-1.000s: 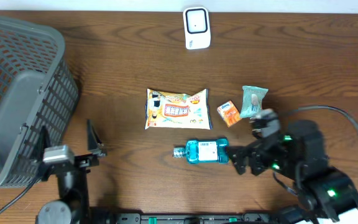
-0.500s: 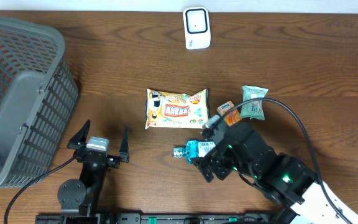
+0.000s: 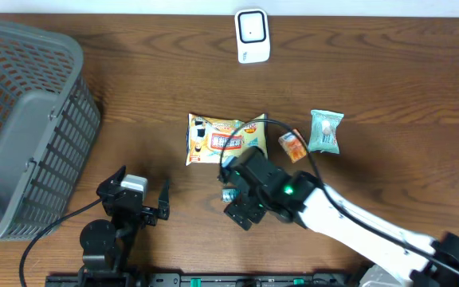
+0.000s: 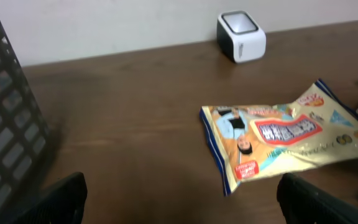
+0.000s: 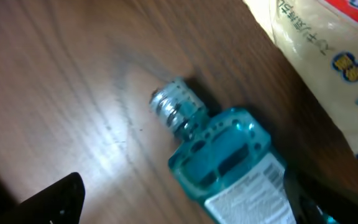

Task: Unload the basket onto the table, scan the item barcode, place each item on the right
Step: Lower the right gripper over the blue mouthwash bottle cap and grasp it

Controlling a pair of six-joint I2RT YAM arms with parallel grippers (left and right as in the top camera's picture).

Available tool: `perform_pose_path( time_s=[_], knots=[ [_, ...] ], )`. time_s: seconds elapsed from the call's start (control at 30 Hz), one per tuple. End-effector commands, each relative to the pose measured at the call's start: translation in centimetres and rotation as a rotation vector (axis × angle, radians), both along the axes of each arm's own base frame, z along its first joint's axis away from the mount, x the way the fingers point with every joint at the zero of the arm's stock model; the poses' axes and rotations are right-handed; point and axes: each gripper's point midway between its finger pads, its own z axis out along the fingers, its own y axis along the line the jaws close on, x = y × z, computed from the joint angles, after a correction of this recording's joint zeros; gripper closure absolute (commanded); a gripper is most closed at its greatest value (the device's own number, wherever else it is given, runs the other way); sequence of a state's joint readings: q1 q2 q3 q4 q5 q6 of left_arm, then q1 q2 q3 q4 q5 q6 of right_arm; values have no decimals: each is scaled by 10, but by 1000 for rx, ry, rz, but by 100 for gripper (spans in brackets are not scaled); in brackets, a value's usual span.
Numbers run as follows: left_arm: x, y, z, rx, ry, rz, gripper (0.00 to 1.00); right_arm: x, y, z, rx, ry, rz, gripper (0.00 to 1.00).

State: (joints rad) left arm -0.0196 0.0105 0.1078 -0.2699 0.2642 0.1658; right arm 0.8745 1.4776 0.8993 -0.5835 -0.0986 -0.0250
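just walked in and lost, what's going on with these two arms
The right tool hangs open over the blue bottle, which lies on its side on the table and is not yet gripped. The left tool is open and empty, near the grey basket. The white scanner stands at the far edge with nothing held in front of it.

Wooden table (image 3: 134, 80), blue bottle (image 5: 229, 149) lying beneath right pincer (image 3: 234, 191), snack bag (image 3: 213, 139) just beyond, orange packet (image 3: 292, 146) and green sachet (image 3: 325, 131) to its right, white scanner (image 3: 252, 36) far beyond, grey basket (image 3: 22, 119) well left.
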Motion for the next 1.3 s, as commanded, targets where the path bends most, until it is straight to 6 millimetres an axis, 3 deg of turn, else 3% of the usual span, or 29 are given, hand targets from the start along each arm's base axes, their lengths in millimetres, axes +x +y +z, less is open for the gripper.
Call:
perform_pose_path(
  time_s=[0.0, 0.23, 0.43, 0.67, 0.8, 0.93, 1.07, 1.17, 1.27],
  knots=[
    [-2, -1, -13, 13, 38, -12, 2, 14, 11, 6, -27, -66, 50, 2],
    [-2, -1, -13, 13, 38, -11, 2, 2, 25, 5, -40, -85, 153, 1],
    [-2, -1, -13, 13, 38, -12, 2, -3, 34, -14, -69, -84, 223, 2],
    [-2, -1, -13, 13, 38, -12, 2, -5, 29, -52, -154, -35, 278, 18],
    [-2, -1, -13, 13, 38, -12, 2, -1, 24, -69, -208, -33, 268, 44],
    [-2, -1, -13, 13, 38, -12, 2, 2, 26, -67, -202, -45, 260, 76],
    [-2, -1, -13, 13, 38, -12, 2, 9, 31, -56, -173, -53, 213, 91],
    [-2, -1, -13, 13, 38, -11, 2, 16, 31, -46, -157, -61, 185, 92],
    [-2, -1, -13, 13, 38, -12, 2, 18, 26, -35, -160, -58, 174, 62]
  ],
)
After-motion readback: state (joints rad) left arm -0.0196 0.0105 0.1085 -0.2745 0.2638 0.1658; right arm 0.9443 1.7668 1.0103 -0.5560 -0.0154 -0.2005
